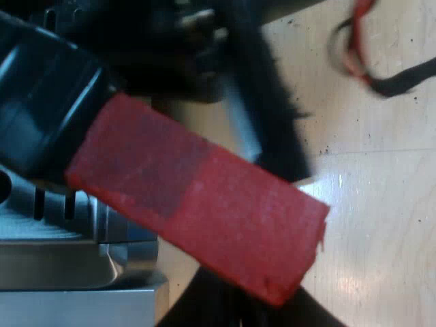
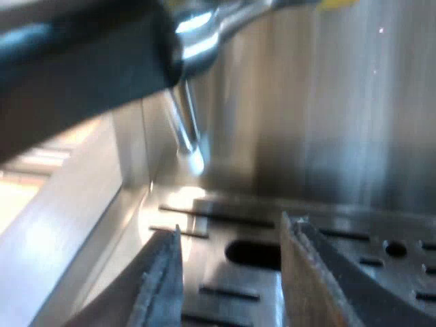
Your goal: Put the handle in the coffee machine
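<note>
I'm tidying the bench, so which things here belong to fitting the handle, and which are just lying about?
Job: handle, held by left gripper; espresso machine.
Lying about: red-and-black loop of cable hanging above the table; right gripper, open over the drip tray.

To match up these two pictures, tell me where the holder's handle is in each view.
Left wrist view: the handle, red end foremost, lies by the slotted drip tray.
Right wrist view: the handle's dark part hangs above the drip tray, at the front of the machine.
Shared landmark: the drip tray's slots.
</note>
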Tool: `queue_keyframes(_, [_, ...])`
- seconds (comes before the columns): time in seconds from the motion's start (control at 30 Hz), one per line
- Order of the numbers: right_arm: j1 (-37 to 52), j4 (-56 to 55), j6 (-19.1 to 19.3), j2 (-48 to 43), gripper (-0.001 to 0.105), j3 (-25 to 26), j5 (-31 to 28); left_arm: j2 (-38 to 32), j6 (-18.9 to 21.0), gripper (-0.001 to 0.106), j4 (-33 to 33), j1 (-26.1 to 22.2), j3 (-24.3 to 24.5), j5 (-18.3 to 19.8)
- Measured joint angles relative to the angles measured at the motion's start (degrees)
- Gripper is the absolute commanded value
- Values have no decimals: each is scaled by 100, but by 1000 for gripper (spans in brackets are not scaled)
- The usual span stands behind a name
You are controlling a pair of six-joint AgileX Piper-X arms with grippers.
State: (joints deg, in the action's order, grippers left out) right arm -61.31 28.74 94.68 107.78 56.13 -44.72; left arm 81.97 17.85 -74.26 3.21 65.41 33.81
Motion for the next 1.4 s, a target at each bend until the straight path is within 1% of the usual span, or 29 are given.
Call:
queue_keyframes(0.1, [-70, -365, -49, -279, 39, -214, 131, 0, 0, 1, -10, 0, 0, 0])
queue_keyframes(0.2, [-99, -541, -153, -425, 39, -311, 195, 0, 0, 0, -9, 0, 0, 0])
queue_keyframes(0.27, [-149, -734, -300, -606, 39, -462, 209, 0, 0, 0, -9, 0, 0, 0])
queue_keyframes(0.33, [-226, -982, -399, -844, 39, -662, 282, 0, 0, 0, -9, 0, 0, 0])
queue_keyframes(0.4, [-316, -1255, -411, -1143, 39, -825, 408, 0, 0, 0, -9, 0, 0, 0])
queue_keyframes(0.43, [-469, -1583, -431, -1543, 39, -963, 615, 0, 0, 0, -9, 0, 0, 0])
queue_keyframes(0.53, [-688, -2201, -468, -2026, 39, -1051, 701, -22, 255, 0, 50, 47, -96, 72])
queue_keyframes(0.6, [-823, -2874, -511, -2569, 39, -1077, 823, -149, 405, 0, 239, 155, -307, 221])
queue_keyframes(0.63, [-841, -3044, -514, -2683, 39, -1077, 860, -223, 466, 0, 339, 208, -383, 227])
queue_keyframes(0.7, [-851, -3554, -542, -2977, 39, -1077, 939, -447, 761, 0, 797, 337, -684, 171])
queue_keyframes(0.77, [-851, -3818, -559, -3121, 39, -1077, 1034, -593, 924, 0, 1142, 457, -887, 34])
queue_keyframes(0.83, [-851, -3932, -557, -3237, 39, -1077, 1166, -652, 1050, 0, 1267, 565, -974, -29])
queue_keyframes(0.9, [-851, -4048, -557, -3484, 39, -1081, 1406, -686, 1183, 0, 1309, 719, -985, -142])
queue_keyframes(0.97, [-851, -4126, -557, -3600, 39, -1081, 1549, -704, 1364, 0, 1355, 860, -1003, -201])
queue_keyframes(1.0, [-851, -4146, -557, -3621, 39, -1081, 1567, -707, 1378, 0, 1359, 897, -1005, -204])
queue_keyframes(1.03, [-851, -4218, -557, -3736, 39, -1081, 1625, -709, 1501, 0, 1388, 980, -1001, -220])
queue_keyframes(1.1, [-851, -4623, -647, -4144, 39, -1081, 1879, -723, 1872, 0, 1435, 1230, -1017, -265])
queue_keyframes(1.13, [-851, -4729, -645, -4217, 39, -1081, 1920, -723, 1938, 0, 1460, 1292, -1017, -271])
queue_keyframes(1.17, [-851, -4958, -645, -4388, 39, -1081, 2042, -723, 2065, 0, 1509, 1412, -1017, -344])
queue_keyframes(1.2, [-851, -5162, -645, -4560, 39, -1081, 2113, -723, 2247, 0, 1565, 1588, -1017, -499])
queue_keyframes(1.23, [-851, -5260, -645, -4617, 39, -1081, 2127, -723, 2346, 0, 1605, 1638, -1017, -541])
queue_keyframes(1.3, [-851, -5558, -645, -4871, 39, -1081, 2133, -743, 2686, 0, 1723, 1861, -1017, -726])
queue_keyframes(1.37, [-851, -5740, -645, -5042, 39, -1081, 2133, -743, 2879, 0, 1771, 1960, -1017, -810])
queue_keyframes(1.4, [-851, -5775, -645, -5075, 39, -1081, 2133, -743, 3087, 0, 1794, 2027, -1017, -844])
